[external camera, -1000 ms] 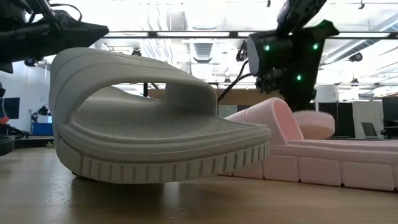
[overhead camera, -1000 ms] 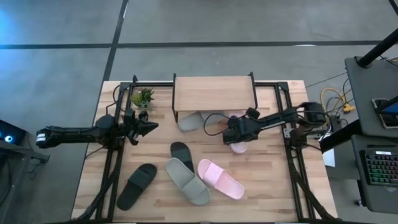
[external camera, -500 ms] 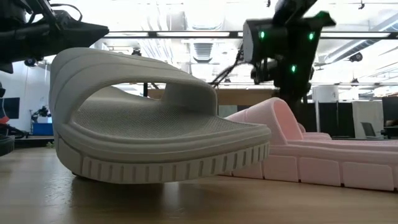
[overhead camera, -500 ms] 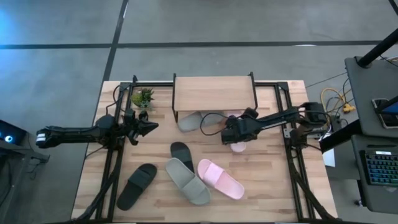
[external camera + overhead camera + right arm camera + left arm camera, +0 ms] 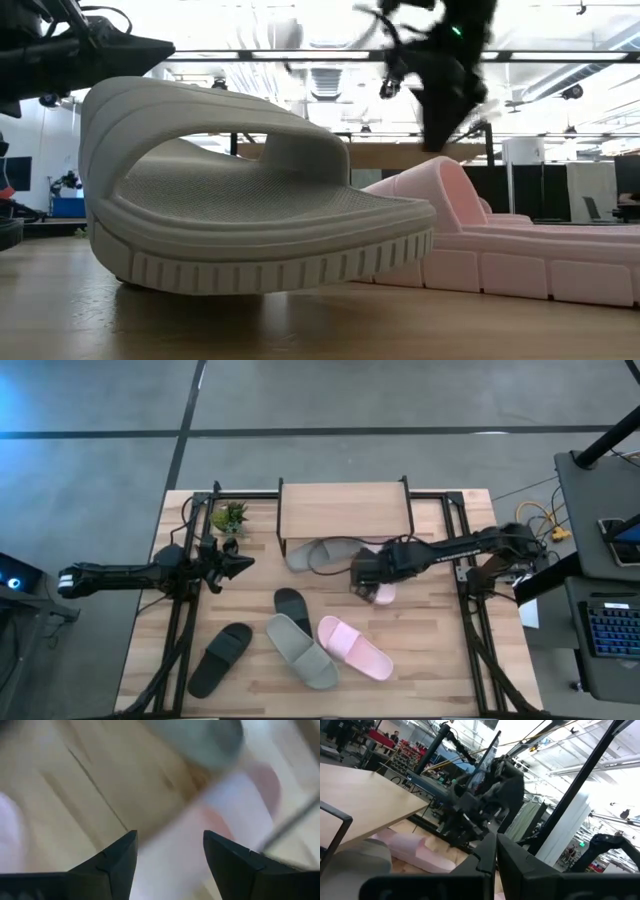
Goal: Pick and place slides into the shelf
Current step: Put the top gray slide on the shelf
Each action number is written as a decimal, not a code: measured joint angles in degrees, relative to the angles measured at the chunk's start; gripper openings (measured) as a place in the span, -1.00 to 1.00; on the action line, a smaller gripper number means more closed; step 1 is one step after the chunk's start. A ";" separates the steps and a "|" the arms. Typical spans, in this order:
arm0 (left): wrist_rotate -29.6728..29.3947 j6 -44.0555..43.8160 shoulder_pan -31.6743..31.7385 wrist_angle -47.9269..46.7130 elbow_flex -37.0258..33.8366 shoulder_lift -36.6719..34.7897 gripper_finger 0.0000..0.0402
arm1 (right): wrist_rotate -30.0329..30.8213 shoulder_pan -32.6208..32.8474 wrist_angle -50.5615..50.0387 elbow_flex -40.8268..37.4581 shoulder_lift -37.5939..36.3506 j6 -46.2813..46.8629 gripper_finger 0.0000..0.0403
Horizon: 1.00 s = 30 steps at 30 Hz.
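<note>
Looking across from the near edge of the tabletop (image 5: 400, 680), I count four slides lying loose: a black slide (image 5: 220, 658) at the near left, a grey slide (image 5: 300, 651) and a pink slide (image 5: 354, 647) side by side in the middle, and a second black slide (image 5: 292, 606) just behind the grey one. None of these is on the shelf yet.

Farther back, the right claw (image 5: 365, 572) hangs just in front of the shelf (image 5: 343, 508), over a second pink slide (image 5: 383, 594) whose end shows beside it. Next to that, a second grey slide (image 5: 303, 556) lies at the shelf's front edge, partly under the board. By my judgement two of the six are delivered or nearly so, and four remain.

The left claw (image 5: 240, 563) waits off to the left, near a small potted plant (image 5: 230, 516), well apart from any slide.

The right wrist view shows what the overhead one cannot: the right claw's fingers (image 5: 117, 860) stand wide apart with nothing between them, blurred pink and grey shapes beyond. The left wrist view shows its own fingers (image 5: 487, 855) nearly together, holding nothing, and looks toward the shelf's top with the pink slide beneath it. The table-level view is filled by the near grey slide and pink slide, so the shelf is almost hidden there.
</note>
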 joint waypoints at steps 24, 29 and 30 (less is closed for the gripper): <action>-9.67 -1.50 -2.63 -27.93 16.87 12.14 -1.00 | 4.83 2.35 -22.32 11.20 0.28 18.26 0.04; -9.62 0.03 -4.47 -26.01 22.19 23.42 -1.00 | 4.90 5.18 -28.30 11.20 -0.15 31.07 0.04; -9.94 -1.58 -4.60 -25.49 22.76 25.78 -1.00 | 4.92 5.68 -29.34 11.20 -0.35 34.50 0.04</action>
